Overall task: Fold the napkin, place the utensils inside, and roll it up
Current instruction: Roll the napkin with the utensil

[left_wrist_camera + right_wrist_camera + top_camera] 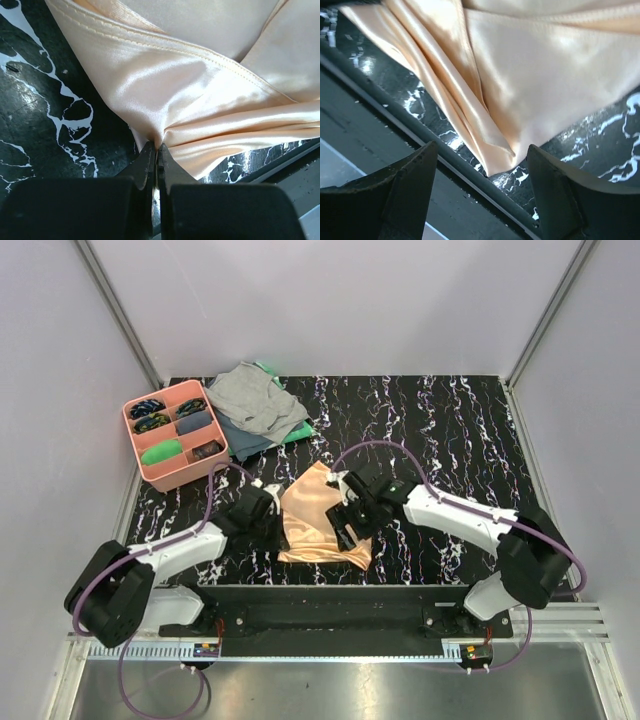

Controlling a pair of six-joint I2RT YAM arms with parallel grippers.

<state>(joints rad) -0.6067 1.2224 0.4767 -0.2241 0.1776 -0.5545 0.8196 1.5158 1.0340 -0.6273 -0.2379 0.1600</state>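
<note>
Black, white-veined marble covers the bench (pixel 460 440), boxed in by pale lilac walls. At 6 o'clock, close to the near edge, lies the napkin (pixel 318 518), rumpled and partly folded over itself, with its hemmed edges showing. The left pincer (pixel 156 147) meets it from 9 o'clock with jaws together, clamped on a bunched pinch of the napkin's edge; creases fan out from the bite. The right pincer (pixel 482 146) hangs over the cloth's 3 o'clock side with jaws wide apart, gripping nothing. A pointed corner of the napkin lies on the bench below that gap, near the front rail (pixel 395 125). At 10 o'clock sits a pink tray (pixel 185 480) divided into compartments. Just beside it, at 11 o'clock, a grey cloth (pixel 250 398) lies on top of a green cloth (pixel 298 433).
</note>
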